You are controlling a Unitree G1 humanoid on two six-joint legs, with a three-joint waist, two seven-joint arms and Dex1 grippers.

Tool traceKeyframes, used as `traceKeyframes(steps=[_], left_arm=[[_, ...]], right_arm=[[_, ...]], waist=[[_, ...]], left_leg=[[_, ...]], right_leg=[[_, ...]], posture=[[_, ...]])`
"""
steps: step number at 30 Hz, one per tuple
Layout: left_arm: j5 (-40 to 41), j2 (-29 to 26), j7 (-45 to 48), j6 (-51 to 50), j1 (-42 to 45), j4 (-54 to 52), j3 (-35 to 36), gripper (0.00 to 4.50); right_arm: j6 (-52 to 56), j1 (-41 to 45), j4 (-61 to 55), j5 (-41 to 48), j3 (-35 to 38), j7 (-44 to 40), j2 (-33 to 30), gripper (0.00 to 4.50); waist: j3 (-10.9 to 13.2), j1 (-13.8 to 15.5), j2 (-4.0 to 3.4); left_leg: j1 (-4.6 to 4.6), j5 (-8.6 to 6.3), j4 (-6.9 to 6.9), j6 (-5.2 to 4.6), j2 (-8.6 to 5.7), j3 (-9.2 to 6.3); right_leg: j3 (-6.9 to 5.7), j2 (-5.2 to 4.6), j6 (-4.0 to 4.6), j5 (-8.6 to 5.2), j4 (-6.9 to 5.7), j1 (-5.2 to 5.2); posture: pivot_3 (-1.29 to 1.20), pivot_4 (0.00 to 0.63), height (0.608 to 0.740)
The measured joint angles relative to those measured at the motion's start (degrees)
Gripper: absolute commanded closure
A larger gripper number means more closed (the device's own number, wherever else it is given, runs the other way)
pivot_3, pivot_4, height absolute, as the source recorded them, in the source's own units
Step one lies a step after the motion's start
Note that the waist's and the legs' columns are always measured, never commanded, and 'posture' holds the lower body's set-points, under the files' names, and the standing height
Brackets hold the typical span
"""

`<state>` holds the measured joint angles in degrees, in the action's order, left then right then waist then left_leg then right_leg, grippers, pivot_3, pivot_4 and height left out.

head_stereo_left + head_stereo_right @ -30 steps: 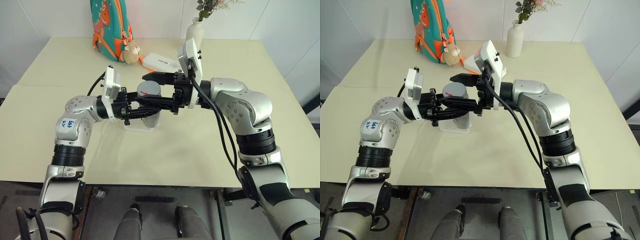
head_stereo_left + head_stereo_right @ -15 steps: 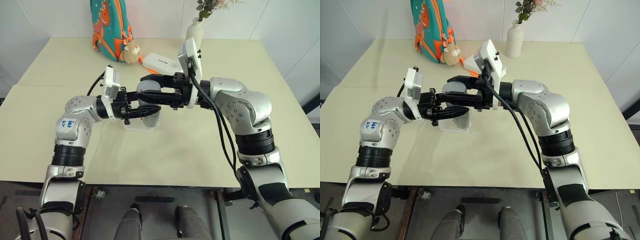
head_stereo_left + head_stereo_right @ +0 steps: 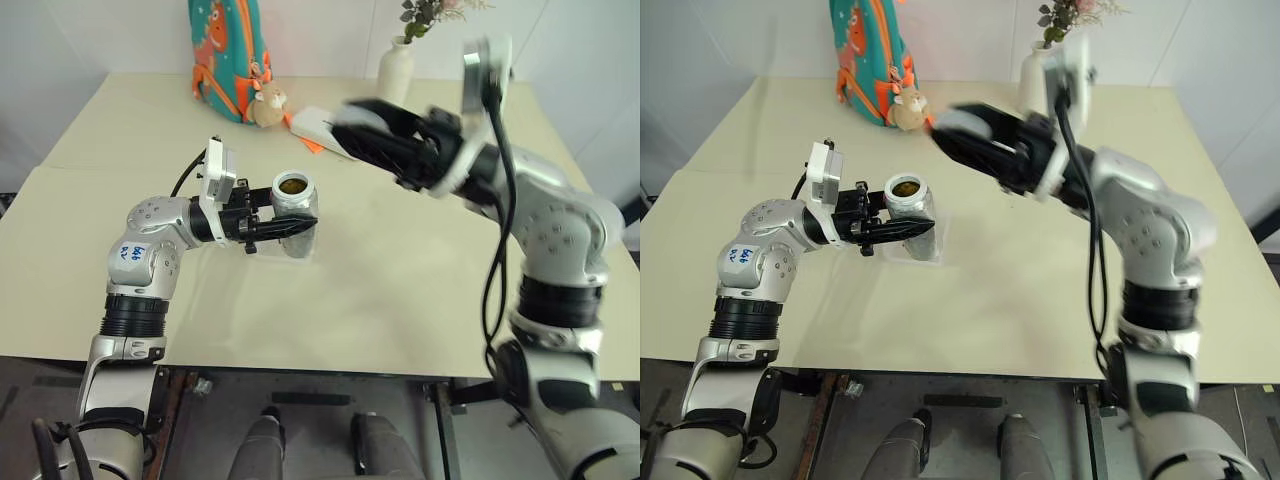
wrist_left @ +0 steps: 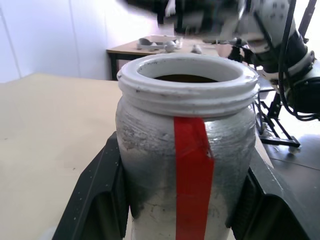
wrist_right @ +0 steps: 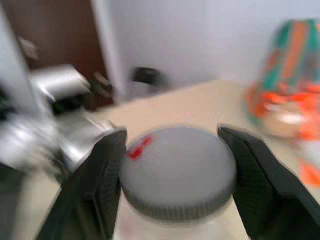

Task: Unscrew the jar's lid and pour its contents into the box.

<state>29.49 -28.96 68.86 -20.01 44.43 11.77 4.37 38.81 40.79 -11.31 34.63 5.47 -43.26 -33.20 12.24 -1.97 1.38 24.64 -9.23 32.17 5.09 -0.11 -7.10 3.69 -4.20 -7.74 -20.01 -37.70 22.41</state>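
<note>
with the lid [image 5: 177,170] pinched in the right gripper [image 3: 345,120] away from the jar [image 3: 293,200], the left gripper [image 3: 300,226], clamped on the jar, should tip it slowly, mouth above the box [image 3: 930,252].

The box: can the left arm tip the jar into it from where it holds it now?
Probably yes. The left gripper holds the open jar right over the box, and the right gripper has carried the lid clear.

silver arms, black hands, black cables
</note>
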Motion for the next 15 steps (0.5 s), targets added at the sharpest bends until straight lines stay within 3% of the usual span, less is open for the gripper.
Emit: traceKeyframes(steps=[1, 4, 13, 15], left_arm=[[0.3, -0.6, -0.1, -0.1, 0.0, 0.1, 0.9, 2.46], [0.8, -1.5, -0.1, -0.8, 0.0, 0.5, 2.9, 2.46], [2.0, -1.4, 0.0, -2.8, 1.1, 2.2, 3.5, 2.46], [2.2, -1.4, 0.0, -3.3, 1.3, 2.2, 3.6, 2.46]], right_arm=[[-4.7, -5.2, 0.7, -4.3, -0.8, -0.7, -2.0, 1.82], [-13.7, -13.5, 6.3, -9.7, -0.3, 0.3, 0.2, 1.82], [-25.6, -19.0, 18.5, -15.4, -0.6, 2.8, 6.3, 1.82], [-26.8, -18.9, 19.9, -15.5, -0.4, 3.0, 7.2, 1.2]], waist=[[0.0, 0.1, 0.01], [0.0, -0.4, 0.0], [0.0, -1.2, -0.01], [0.0, -1.2, 0.0]], left_leg=[[0.03, -0.01, -0.02, -0.01, 0.0, 0.02], [-0.02, 0.0, -0.02, 0.0, 0.01, 0.13], [-0.15, 0.12, 0.03, 0.09, 0.03, 0.09], [-0.16, 0.12, 0.03, 0.09, 0.03, 0.08]], right_leg=[[0.0, 0.0, -0.01, -0.01, 0.03, 0.02], [0.11, 0.0, -0.02, 0.0, -0.04, 0.03], [0.11, 0.03, -0.02, 0.02, -0.25, -0.03], [0.11, 0.03, -0.03, 0.02, -0.24, -0.06]], posture=[[0.0, 0.15, 0.74], [0.0, 0.15, 0.74], [0.0, 0.15, 0.74], [0.0, 0.15, 0.74]])
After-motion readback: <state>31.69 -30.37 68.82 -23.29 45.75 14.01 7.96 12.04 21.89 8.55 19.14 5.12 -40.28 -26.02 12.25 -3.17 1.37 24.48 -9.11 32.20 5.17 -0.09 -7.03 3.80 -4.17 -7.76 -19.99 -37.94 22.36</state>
